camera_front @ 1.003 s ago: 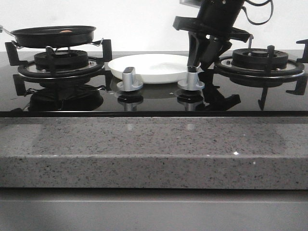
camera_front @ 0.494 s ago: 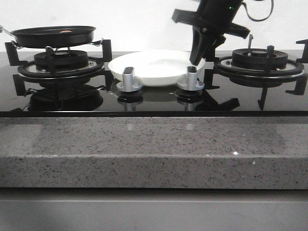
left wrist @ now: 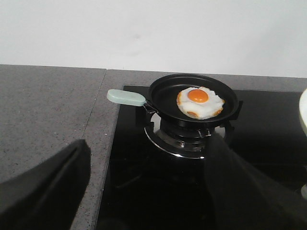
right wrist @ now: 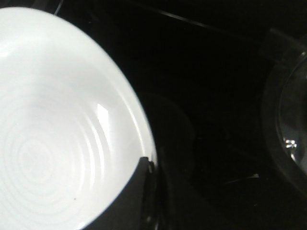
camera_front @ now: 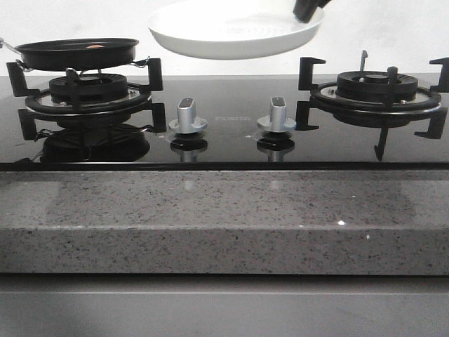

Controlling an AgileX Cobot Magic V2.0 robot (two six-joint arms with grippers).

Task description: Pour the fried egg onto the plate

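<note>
The fried egg [left wrist: 200, 101], white with an orange yolk, lies in the black frying pan [left wrist: 192, 100] on the left burner. The pan's pale green handle [left wrist: 125, 97] points toward the stone counter. In the front view only a sliver of the egg [camera_front: 97, 46] shows above the pan [camera_front: 77, 53] rim. My left gripper [left wrist: 146, 191] hangs open, well short of the pan, with nothing between its fingers [left wrist: 43, 191]. The white plate [camera_front: 235, 28] is held in the air above the middle of the hob. My right gripper [camera_front: 309, 8] is shut on the plate [right wrist: 57, 120] rim, one finger [right wrist: 129, 201] lying inside it.
Two silver knobs [camera_front: 187, 116] [camera_front: 277, 114] stand on the black glass hob. The right burner [camera_front: 379, 91] with its black grate is bare. A grey speckled counter [camera_front: 224, 217] runs along the front and to the left of the hob [left wrist: 48, 110].
My right gripper has lifted the plate off the hob, from between the burners to high above the knobs. The pan and egg have not moved.
</note>
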